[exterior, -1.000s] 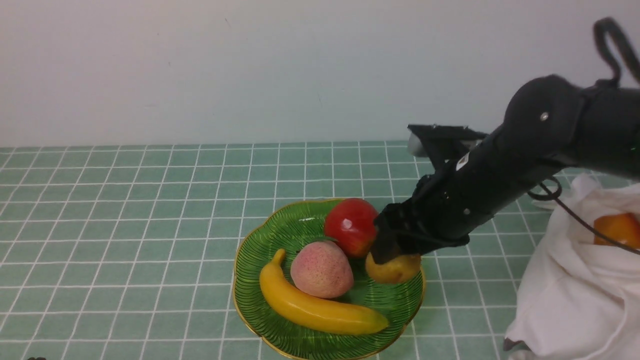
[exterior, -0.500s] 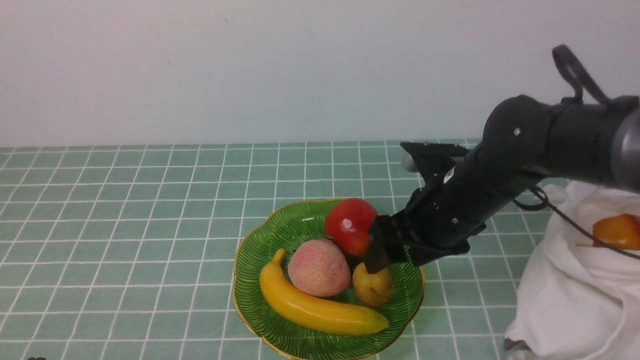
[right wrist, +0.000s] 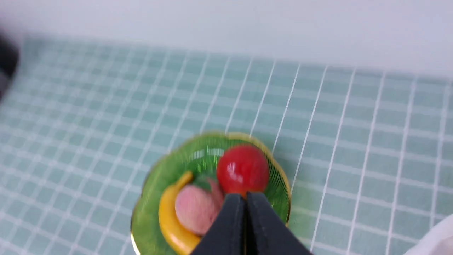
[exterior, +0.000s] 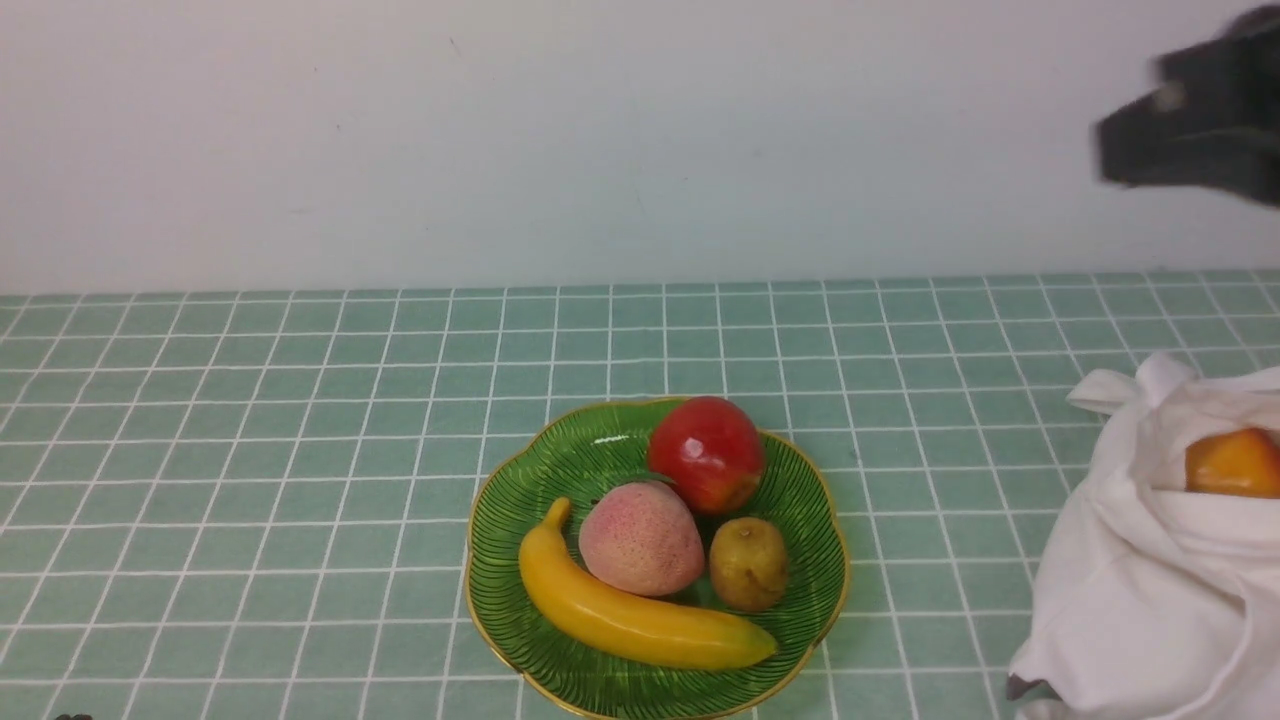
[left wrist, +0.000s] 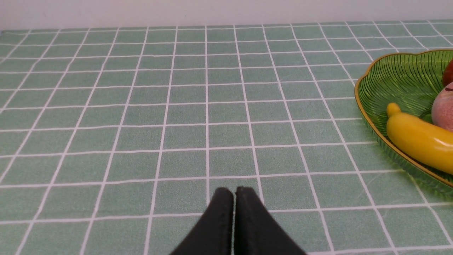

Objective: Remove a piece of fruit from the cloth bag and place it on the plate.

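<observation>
Right hand (right wrist: 244,194) has lifted off the plate (exterior: 500,640), fingertips together; left hand (left wrist: 234,191) also closed. Brown kiwi-like fruit (exterior: 748,564) sits beside the peach (exterior: 642,540).

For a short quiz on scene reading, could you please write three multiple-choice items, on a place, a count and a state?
1. Where is the kiwi?
A) in the cloth bag
B) on the plate
C) on the bare tabletop

2. How many pieces of fruit lie on the plate?
A) three
B) five
C) four

3. How does the right gripper stand?
A) shut, holding nothing
B) wide open
C) shut on the apple

Key:
1 B: the kiwi sits inside the rim of the green plate.
2 C: banana, peach, red apple and kiwi.
3 A: the right gripper's fingertips meet with nothing between them.
</observation>
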You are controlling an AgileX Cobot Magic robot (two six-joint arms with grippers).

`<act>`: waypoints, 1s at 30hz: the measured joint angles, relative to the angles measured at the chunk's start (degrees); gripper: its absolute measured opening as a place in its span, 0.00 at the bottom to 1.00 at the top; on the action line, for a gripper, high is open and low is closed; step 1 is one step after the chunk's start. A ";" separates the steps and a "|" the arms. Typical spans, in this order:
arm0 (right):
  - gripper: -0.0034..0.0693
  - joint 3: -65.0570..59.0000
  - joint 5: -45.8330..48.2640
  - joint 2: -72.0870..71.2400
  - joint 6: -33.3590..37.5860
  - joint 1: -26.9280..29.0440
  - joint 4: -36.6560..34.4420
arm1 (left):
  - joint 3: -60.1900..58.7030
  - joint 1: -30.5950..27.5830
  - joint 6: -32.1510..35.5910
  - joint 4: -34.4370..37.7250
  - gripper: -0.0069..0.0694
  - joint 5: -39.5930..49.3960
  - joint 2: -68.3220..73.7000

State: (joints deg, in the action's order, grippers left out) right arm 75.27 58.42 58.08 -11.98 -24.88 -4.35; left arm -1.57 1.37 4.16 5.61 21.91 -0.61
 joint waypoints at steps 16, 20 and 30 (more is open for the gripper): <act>0.03 -45.50 -29.86 -59.03 -11.58 -0.05 13.86 | 0.00 0.00 0.00 0.07 0.08 0.00 0.00; 0.03 -46.04 -29.22 -56.58 -12.54 -0.05 14.17 | 0.00 0.00 0.00 0.01 0.08 0.00 0.00; 0.03 -46.04 -33.95 -54.88 -12.94 -0.05 14.49 | 0.00 0.00 0.00 0.01 0.08 0.00 0.00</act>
State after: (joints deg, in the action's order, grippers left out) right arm 29.23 24.46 3.20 -24.92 -24.93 10.14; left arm -1.57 1.37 4.16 5.62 21.91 -0.61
